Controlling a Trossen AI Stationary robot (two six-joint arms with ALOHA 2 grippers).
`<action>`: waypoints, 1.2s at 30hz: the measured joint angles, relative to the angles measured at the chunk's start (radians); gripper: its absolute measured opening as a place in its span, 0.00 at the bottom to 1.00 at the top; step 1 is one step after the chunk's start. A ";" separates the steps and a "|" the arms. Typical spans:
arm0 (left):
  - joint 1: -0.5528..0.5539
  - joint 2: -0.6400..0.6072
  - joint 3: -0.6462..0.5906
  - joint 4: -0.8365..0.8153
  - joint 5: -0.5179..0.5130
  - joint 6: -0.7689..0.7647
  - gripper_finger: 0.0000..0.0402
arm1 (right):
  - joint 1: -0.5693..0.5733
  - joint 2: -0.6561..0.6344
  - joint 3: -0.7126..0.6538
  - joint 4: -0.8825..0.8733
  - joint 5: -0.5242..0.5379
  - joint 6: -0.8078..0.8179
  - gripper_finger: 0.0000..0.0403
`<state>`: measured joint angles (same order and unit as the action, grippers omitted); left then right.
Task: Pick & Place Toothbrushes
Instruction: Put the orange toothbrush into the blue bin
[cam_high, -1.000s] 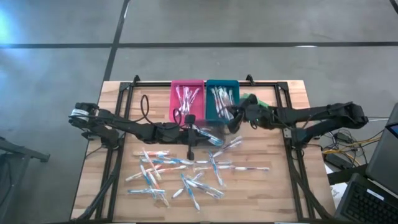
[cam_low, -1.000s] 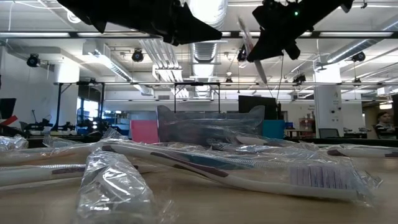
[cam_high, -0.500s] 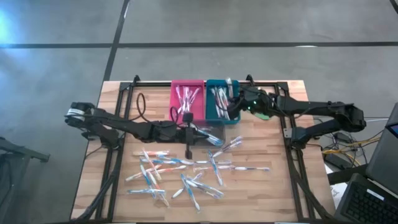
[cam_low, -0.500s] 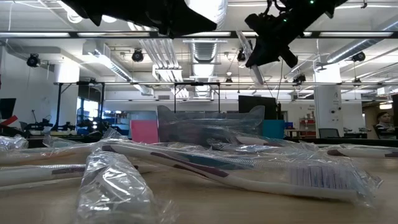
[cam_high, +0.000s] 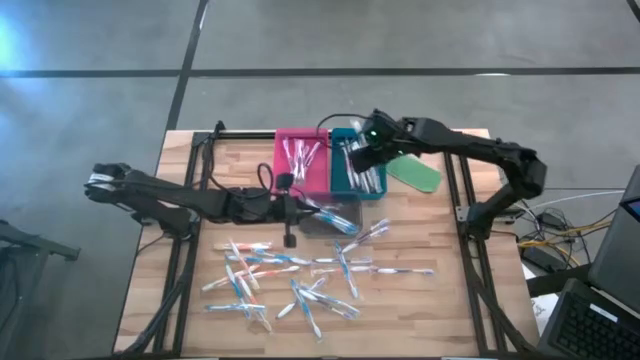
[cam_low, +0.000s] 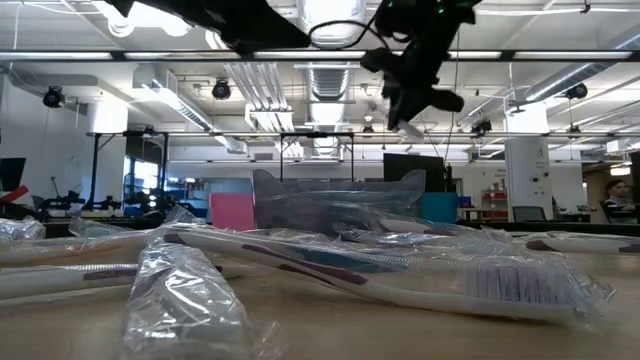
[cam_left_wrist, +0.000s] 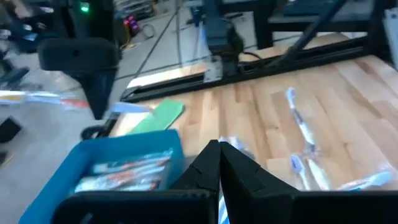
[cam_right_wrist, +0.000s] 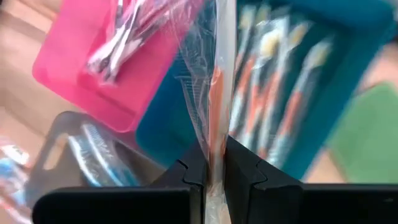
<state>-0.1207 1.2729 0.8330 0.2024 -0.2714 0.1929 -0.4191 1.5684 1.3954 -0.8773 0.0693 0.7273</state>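
Note:
Several wrapped toothbrushes (cam_high: 300, 275) lie scattered on the wooden table's near half. At the far middle stand a pink tray (cam_high: 318, 182) and a blue tray (cam_high: 338, 180), both with toothbrushes in them. My right gripper (cam_high: 362, 160) hangs over the blue tray, shut on a wrapped toothbrush with orange accents (cam_right_wrist: 222, 74). My left gripper (cam_high: 305, 206) is by a clear tray (cam_high: 345, 220), below the pink tray, and is shut on nothing. My right gripper pinches the wrapped toothbrush's handle (cam_right_wrist: 216, 134) between its two fingers, wrapper and all. The fingers slant down from the table's right side. The toothbrush runs on past the fingertips, lifted clear above the blue tray. My left gripper pinches no toothbrush; the blue-white sliver (cam_left_wrist: 219, 208) that shows beyond the shut fingers lies in the clear tray. The fingers reach nearly level from the table's left side.
A flat green oblong piece (cam_high: 414, 172) lies right of the blue tray. A black frame rail (cam_high: 330, 132) runs round the table's far and side edges. Bare wood shows at the table's near right corner (cam_high: 450, 320).
My right gripper has carried its toothbrush from the blue tray's near right corner toward the far edge, over the tray, tipping to point more steeply down. My left gripper has drawn back toward the table's left edge and risen a little.

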 joint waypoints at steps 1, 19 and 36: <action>0.000 -0.014 -0.010 -0.012 -0.005 -0.006 0.02 | -0.010 0.026 0.017 0.002 -0.037 0.011 0.06; 0.000 -0.312 -0.217 -0.002 -0.016 -0.046 0.02 | -0.139 0.356 0.088 -0.006 -0.208 0.095 0.06; 0.001 -0.337 -0.234 0.006 -0.016 -0.056 0.02 | -0.173 0.434 0.086 -0.002 -0.197 0.061 0.20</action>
<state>-0.1196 0.9360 0.5991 0.2089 -0.2874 0.1371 -0.5923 2.0019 1.4815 -0.8796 -0.1274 0.7886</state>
